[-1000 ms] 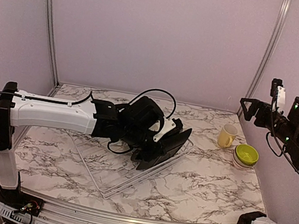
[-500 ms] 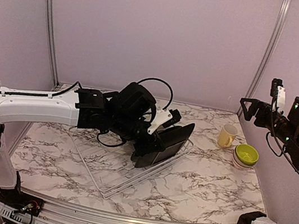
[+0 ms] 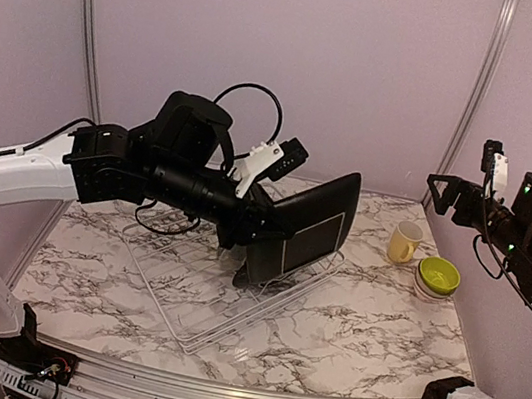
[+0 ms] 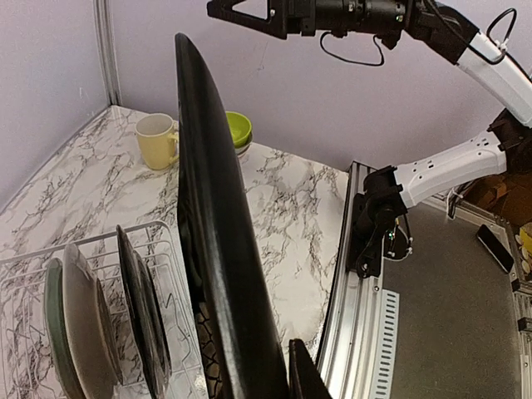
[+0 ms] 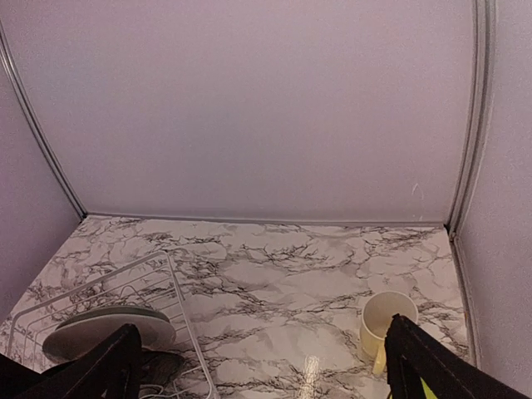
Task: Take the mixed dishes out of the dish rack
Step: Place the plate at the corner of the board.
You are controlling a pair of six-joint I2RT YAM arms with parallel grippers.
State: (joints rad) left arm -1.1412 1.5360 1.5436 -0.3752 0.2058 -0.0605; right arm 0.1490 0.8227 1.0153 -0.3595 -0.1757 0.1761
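My left gripper (image 3: 258,237) is shut on a black squarish plate (image 3: 307,228) and holds it tilted on edge above the white wire dish rack (image 3: 218,313). In the left wrist view the plate (image 4: 212,233) runs edge-on past one finger (image 4: 303,376). A whitish plate (image 4: 83,332) and another black plate (image 4: 145,320) still stand in the rack (image 4: 179,274). The pale yellow mug (image 3: 403,242) and the lime-green bowl (image 3: 438,275) sit on the table at the right. My right gripper (image 3: 439,192) is open and empty, high above them; its own view (image 5: 258,370) shows the mug (image 5: 386,320).
The green bowl rests on top of another pale bowl. The lilac back and side walls stand close around the marble table (image 3: 367,327). The metal front rail (image 4: 357,316) runs along the near edge. The right arm (image 4: 357,17) hangs over the table's right side.
My left arm has lifted the black plate up out of the rack and swung it upright, drawing back to the left. The right arm has not moved.
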